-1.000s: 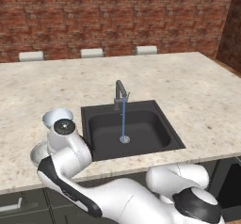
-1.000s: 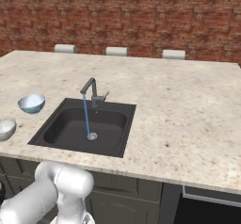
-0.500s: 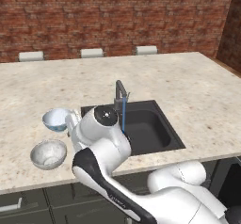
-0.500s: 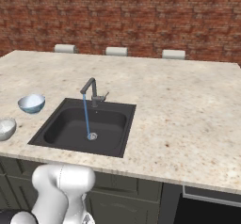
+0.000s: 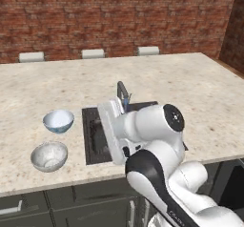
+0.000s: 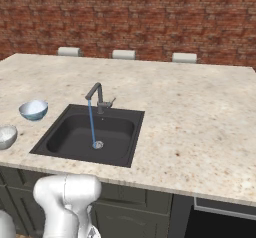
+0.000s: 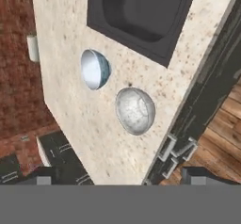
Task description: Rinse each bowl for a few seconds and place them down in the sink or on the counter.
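Note:
Two bowls rest upright on the beige counter [image 5: 190,92] left of the sink [image 5: 94,140]. The pale blue bowl [image 5: 58,120] is farther back and the grey speckled bowl [image 5: 49,156] is near the front edge. From the right base view the blue bowl [image 6: 34,109] and the speckled bowl [image 6: 6,136] lie at the far left, beside the black sink [image 6: 115,132]. A thin stream of water [image 6: 92,124] runs from the faucet [image 6: 97,96] to the drain. In the hand view my gripper [image 7: 123,177] is open and holds nothing, high above the speckled bowl [image 7: 135,110] and blue bowl [image 7: 95,69].
My white arm [image 5: 152,140] bulks across the sink's right half in the left base view and hides most of the basin. Three pale stool tops [image 6: 123,54] line the counter's far edge before a brick wall. Dark cabinets [image 7: 207,100] drop below the counter's front edge.
The arm has swung rightward across the left base view, from over the bowls to over the sink, uncovering both bowls. Water keeps running. The bowls have not moved.

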You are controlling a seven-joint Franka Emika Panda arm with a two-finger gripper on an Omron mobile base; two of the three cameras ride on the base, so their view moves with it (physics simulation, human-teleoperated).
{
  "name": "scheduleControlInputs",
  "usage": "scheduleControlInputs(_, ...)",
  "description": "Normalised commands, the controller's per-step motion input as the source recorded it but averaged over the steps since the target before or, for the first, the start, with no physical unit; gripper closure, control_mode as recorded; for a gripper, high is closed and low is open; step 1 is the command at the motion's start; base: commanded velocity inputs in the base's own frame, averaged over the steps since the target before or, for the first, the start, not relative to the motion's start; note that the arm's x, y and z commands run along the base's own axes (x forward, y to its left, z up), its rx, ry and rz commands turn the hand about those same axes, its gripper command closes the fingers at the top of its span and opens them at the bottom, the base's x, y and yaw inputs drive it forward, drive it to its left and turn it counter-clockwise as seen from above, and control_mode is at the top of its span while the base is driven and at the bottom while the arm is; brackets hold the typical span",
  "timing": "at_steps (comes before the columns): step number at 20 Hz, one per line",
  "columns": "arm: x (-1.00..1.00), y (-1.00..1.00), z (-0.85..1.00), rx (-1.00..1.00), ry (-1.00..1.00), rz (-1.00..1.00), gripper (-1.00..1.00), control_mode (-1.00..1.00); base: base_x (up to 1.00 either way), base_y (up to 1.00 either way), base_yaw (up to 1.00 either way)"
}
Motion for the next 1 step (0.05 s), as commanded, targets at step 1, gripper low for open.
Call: scheduleControlInputs(1,-0.41,-0.67,0.83,0.13,-0.16,0.07,-1.00,-1.00,0.00,0.00,0.00)
